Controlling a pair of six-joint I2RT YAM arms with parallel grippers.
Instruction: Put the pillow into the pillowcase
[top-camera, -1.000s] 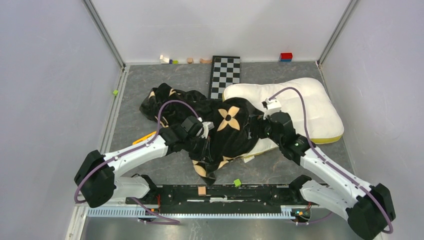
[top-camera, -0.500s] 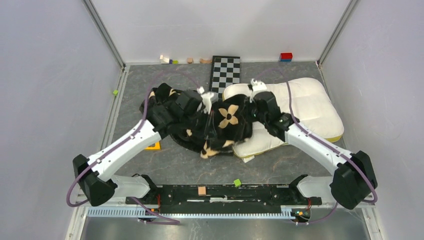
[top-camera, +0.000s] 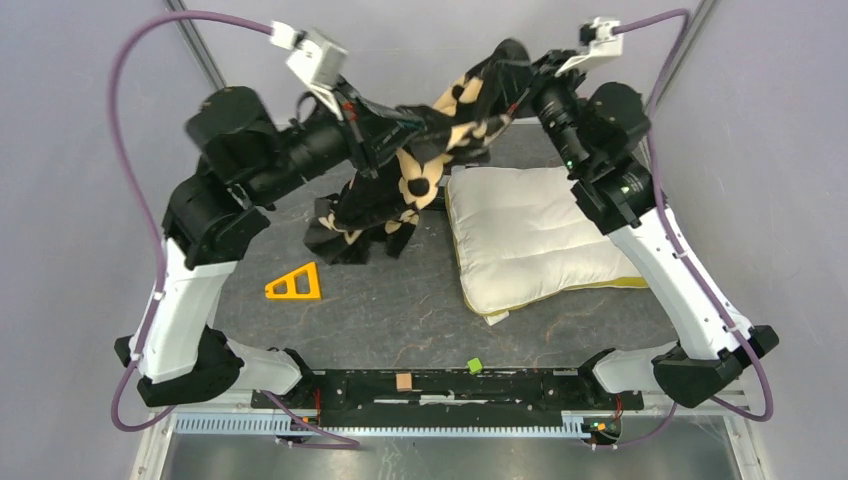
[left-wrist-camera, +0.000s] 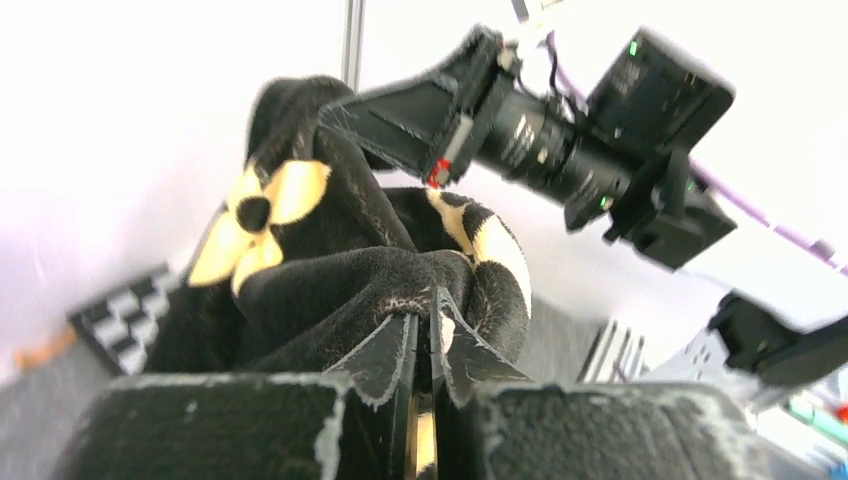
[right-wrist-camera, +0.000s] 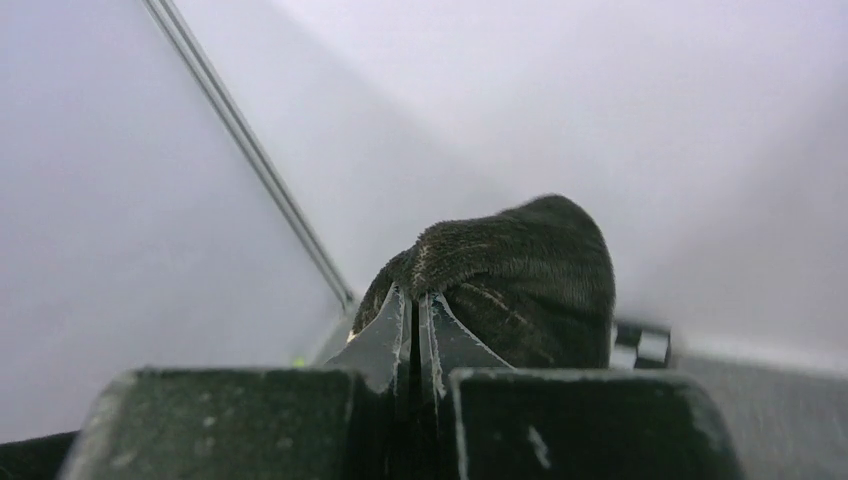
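Observation:
The black plush pillowcase (top-camera: 395, 195) with tan flower prints hangs in the air, bunched, its lower end trailing on the mat. My left gripper (top-camera: 402, 122) is shut on a fold of it, and in the left wrist view the gripper (left-wrist-camera: 428, 312) pinches the pillowcase (left-wrist-camera: 330, 270). My right gripper (top-camera: 508, 72) is shut on the pillowcase's upper right end, and the right wrist view shows this gripper (right-wrist-camera: 415, 298) clamped on the pillowcase (right-wrist-camera: 520, 275). The cream-white pillow (top-camera: 530, 235) lies flat on the mat, uncovered, below the right arm.
An orange triangle piece (top-camera: 295, 284) lies on the mat left of the pillow. A green cube (top-camera: 475, 365) and a wooden block (top-camera: 404, 381) sit by the front rail. The checkered board (right-wrist-camera: 640, 345) is at the back. White walls stand close on three sides.
Both arms have risen high from the table, lifting the pillowcase off the pillow. The right gripper went from open to shut on the fabric. The pillow now lies bare.

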